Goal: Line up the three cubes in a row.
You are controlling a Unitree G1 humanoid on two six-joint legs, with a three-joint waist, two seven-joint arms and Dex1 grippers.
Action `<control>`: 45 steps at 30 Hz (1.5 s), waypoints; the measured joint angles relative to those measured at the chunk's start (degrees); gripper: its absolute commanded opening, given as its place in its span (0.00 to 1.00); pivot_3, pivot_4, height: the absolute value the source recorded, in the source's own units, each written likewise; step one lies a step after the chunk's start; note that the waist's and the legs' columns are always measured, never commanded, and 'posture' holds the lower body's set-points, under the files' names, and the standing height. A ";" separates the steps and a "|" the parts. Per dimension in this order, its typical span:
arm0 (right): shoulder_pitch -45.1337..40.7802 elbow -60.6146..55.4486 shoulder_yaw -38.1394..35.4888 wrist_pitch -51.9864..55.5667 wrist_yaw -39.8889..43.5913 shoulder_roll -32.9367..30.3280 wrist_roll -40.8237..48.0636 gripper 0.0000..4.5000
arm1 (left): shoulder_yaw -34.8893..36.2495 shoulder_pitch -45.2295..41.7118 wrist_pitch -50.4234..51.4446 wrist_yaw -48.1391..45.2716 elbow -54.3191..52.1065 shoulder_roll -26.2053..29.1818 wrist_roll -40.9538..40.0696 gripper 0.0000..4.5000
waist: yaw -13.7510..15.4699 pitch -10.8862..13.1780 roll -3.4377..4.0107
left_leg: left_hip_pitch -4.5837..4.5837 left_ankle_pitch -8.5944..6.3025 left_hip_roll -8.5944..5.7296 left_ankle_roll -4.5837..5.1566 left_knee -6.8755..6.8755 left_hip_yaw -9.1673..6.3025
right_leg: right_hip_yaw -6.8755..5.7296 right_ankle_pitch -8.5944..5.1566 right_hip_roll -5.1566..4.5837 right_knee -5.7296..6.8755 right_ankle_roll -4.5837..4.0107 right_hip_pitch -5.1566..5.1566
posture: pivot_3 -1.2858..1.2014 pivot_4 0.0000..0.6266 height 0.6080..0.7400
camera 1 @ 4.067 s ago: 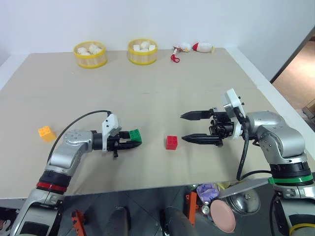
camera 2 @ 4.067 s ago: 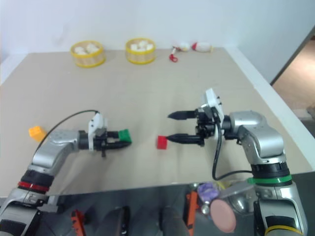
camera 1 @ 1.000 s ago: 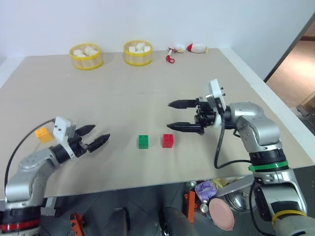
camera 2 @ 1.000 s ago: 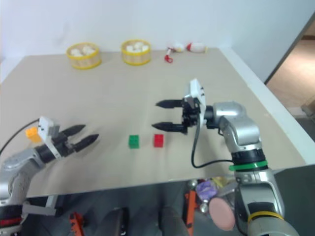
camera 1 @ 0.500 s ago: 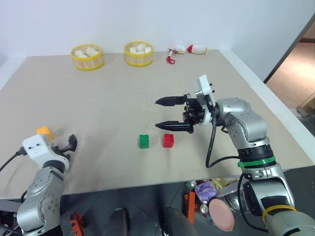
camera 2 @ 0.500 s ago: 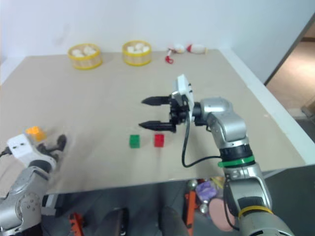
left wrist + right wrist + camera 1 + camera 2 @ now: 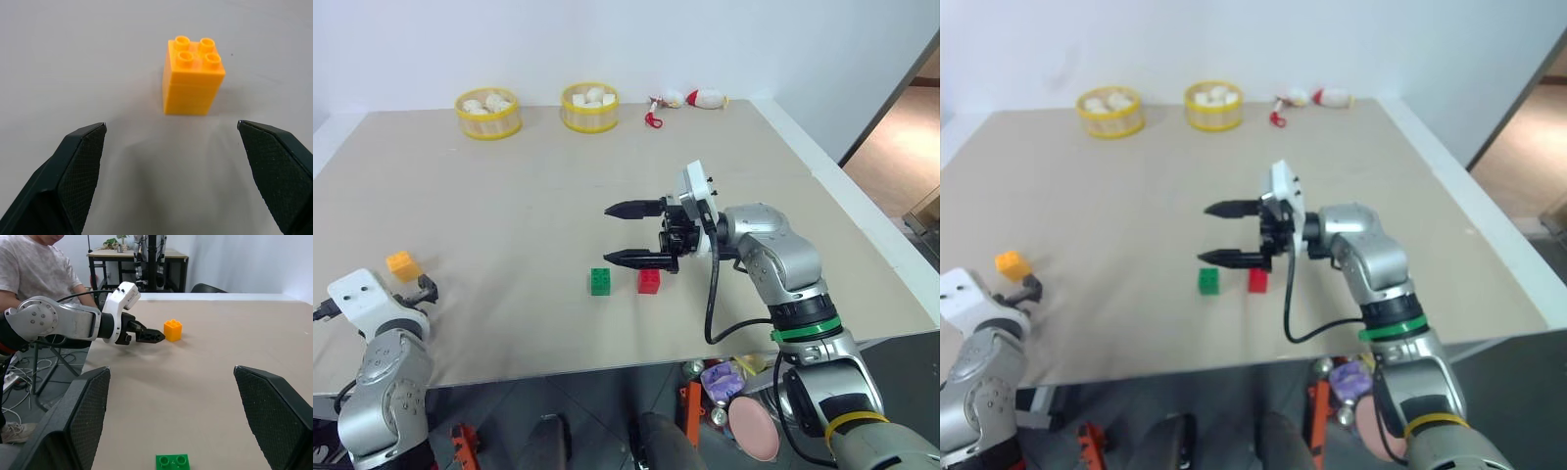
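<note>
Near the table's [image 7: 509, 196] left edge, the left gripper [image 7: 171, 147] hangs with fingers wide apart, empty, just short of the orange-yellow cube [image 7: 193, 76], four studs up. Mid-table, the right gripper [image 7: 626, 235], also spread and empty, hovers above the studded green cube [image 7: 600, 282] and red cube [image 7: 649, 282], standing side by side.

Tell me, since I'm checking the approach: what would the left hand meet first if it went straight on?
Most likely the orange-yellow cube, standing on the table straight ahead between the open left hand fingers.
</note>
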 measured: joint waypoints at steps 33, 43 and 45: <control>-0.68 1.46 0.02 -0.60 -1.26 -0.22 -0.22 0.93 | -1.45 -12.22 -4.98 2.66 16.73 1.65 5.09 0.29 | 0.05 0.01 -0.08 | -0.02 -0.01 -0.04 -0.03 -0.20 -0.01 | -0.01 0.08 -0.01 -0.03 0.27 -0.05 | 0.52 0.24 1.00; -0.74 1.56 0.02 -1.02 -1.21 -0.45 -1.15 0.93 | -7.42 -12.69 -6.82 -6.40 18.90 6.31 6.21 0.28 | 0.04 0.05 -0.14 | -0.03 -0.01 -0.05 -0.05 -0.26 -0.02 | -0.01 0.06 -0.02 -0.05 0.26 -0.07 | 0.52 0.24 1.00; -0.76 1.55 0.02 -0.91 -0.92 -1.19 -1.10 0.93 | -10.00 -12.70 -8.20 -11.86 18.87 8.78 5.98 0.28 | 0.03 0.05 -0.14 | -0.02 -0.01 -0.05 -0.06 -0.29 -0.01 | -0.01 0.04 -0.03 -0.06 0.23 -0.08 | 0.52 0.24 1.00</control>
